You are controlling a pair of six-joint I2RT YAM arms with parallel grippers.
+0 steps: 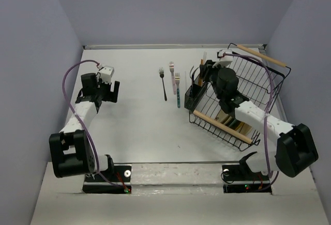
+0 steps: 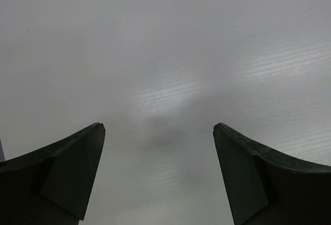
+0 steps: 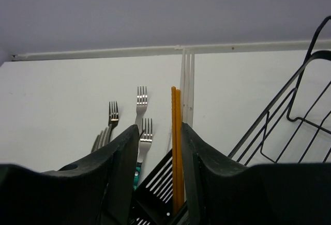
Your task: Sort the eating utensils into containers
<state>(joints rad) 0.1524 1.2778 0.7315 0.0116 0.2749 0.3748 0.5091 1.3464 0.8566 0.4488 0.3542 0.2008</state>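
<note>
The small black slotted holder point(image 1: 195, 95) stands at the wire rack's left edge; it also shows in the right wrist view point(image 3: 160, 183). An orange chopstick pair point(image 3: 176, 142) stands upright in it, between my right gripper's point(image 3: 159, 126) spread fingers and close to the right finger point(image 3: 192, 152). A pale white pair point(image 3: 187, 83) rises behind that finger. My right gripper point(image 1: 207, 73) hovers over the holder, open. A black fork point(image 1: 163, 84), a pink fork point(image 1: 171, 75) and a teal fork point(image 1: 177, 94) lie on the table left of the holder. My left gripper point(image 1: 111, 91) is open and empty; its wrist view point(image 2: 159, 125) shows only bare table.
A big black wire rack point(image 1: 258, 80) with wooden handles sits at the right, holding plates point(image 1: 234, 121); its wires point(image 3: 289, 121) rise right of my right gripper. A silver fork point(image 3: 101, 139) leans at the holder's left. Walls close the table at back and sides.
</note>
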